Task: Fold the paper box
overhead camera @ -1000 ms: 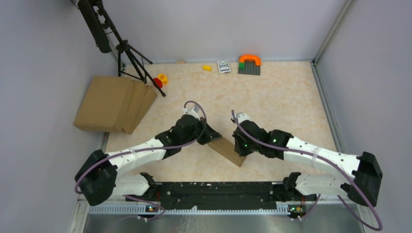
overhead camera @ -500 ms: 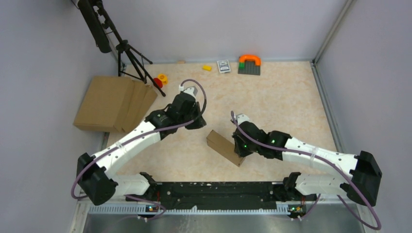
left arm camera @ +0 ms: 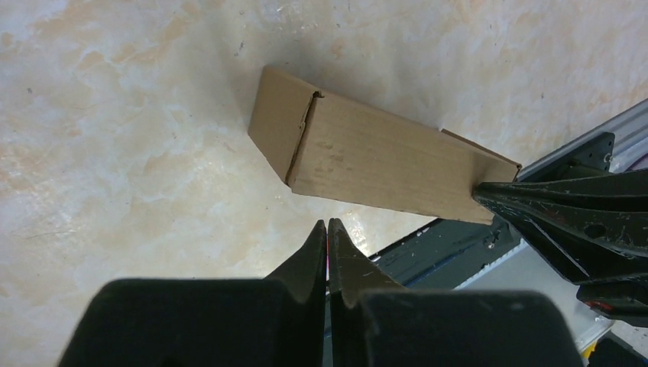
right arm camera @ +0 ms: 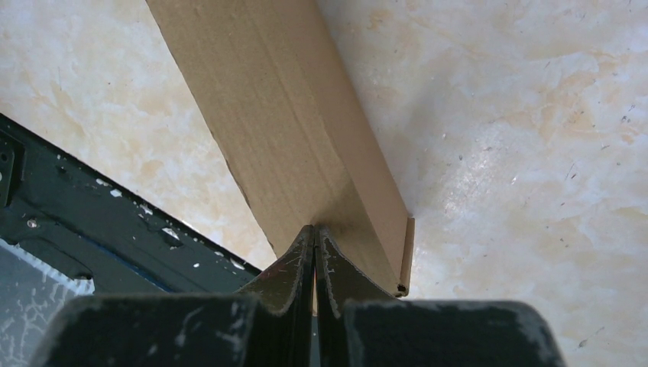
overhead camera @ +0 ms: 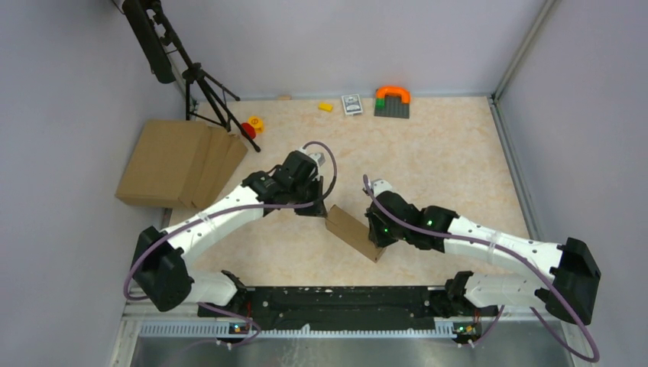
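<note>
Fingers [right arm camera: 289, 269] of the right gripper [right arm camera: 315, 229] are pressed together on nothing, their tips against the upper face of the paper box [right arm camera: 283, 115] near one end, with only a sliver of brown showing between them. The left gripper [left arm camera: 327, 223] has its fingers [left arm camera: 304, 258] closed tip to tip on nothing. It sits just beside the box near the free end, and the left wrist view shows a gap between them. The box lies diagonally on the marbled surface [overhead camera: 428, 153] near the middle, between the two grippers, with a seam showing on its free end face. From above, the right fingertips and part of the box's end near them are hidden under the right wrist. The right wrist view cuts the box off at the top edge. Whether the end near the right gripper rests on the surface or is lifted cannot be told.
</note>
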Tool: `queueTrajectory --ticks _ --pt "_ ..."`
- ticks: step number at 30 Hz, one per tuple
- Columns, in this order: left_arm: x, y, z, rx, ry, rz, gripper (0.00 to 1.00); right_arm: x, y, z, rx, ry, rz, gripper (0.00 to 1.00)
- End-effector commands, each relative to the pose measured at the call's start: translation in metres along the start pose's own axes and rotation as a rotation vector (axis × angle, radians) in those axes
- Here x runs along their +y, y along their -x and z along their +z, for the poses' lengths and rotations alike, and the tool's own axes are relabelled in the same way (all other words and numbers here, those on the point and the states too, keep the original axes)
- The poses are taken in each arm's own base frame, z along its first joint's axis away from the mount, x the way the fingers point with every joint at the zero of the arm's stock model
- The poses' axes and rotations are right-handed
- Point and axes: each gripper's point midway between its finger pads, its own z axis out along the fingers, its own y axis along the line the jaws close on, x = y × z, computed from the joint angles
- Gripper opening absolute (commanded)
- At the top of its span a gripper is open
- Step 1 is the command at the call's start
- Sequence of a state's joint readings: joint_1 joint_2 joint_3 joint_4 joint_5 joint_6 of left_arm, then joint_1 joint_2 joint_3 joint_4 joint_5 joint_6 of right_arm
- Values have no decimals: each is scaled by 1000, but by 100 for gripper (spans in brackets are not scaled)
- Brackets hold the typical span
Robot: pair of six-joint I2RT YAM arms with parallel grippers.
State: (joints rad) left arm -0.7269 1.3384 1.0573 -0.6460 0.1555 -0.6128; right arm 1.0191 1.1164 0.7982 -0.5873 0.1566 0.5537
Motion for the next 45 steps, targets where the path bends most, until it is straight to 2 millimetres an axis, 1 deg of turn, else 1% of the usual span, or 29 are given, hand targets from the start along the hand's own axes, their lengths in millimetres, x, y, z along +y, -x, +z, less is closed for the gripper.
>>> queueTrajectory --ticks 1,6,9,12,14,17,21,23,25,28,32,37,39,41,43,45 --pt "-9 3 6 10 -49 26 0 8 10 -3 -31 25 -1 0" --pt "0 1 23 20 -14 8 0 9 10 -4 -28 30 -2 0" --pt "11 0 36 12 24 5 0 9 9 -4 -27 33 0 0" --pt "20 -6 41 33 59 2 0 9 9 -5 -29 35 0 0" --pt "20 -6 38 31 62 1 0 8 9 -5 -30 31 0 0" --pt "15 0 29 7 52 6 0 7 10 -6 -34 26 -2 0" --pt "-1 17 15 -44 2 34 0 7 11 -7 -38 25 -2 0" --pt "-6 22 15 -54 -13 51 0 7 10 -7 -36 26 -2 0" --pt "-4 25 19 -51 0 52 0 7 10 -6 -35 27 0 0" --pt "2 22 30 -27 18 42 0 7 9 -6 -33 28 2 0" --pt "10 10 43 20 27 27 0 6 9 -7 -35 25 3 0" --pt "17 -3 50 43 34 -5 0 4 12 -10 -48 13 7 0" --pt "18 -5 50 46 32 -11 0 4 16 -13 -63 10 9 0" --pt "18 -3 44 33 38 -8 0 4 21 -18 -79 13 7 0" --pt "17 3 33 8 54 -1 0 5 26 -24 -94 12 -2 0" --pt "20 9 17 -26 87 6 0 0 30 -28 -104 -13 -10 0"
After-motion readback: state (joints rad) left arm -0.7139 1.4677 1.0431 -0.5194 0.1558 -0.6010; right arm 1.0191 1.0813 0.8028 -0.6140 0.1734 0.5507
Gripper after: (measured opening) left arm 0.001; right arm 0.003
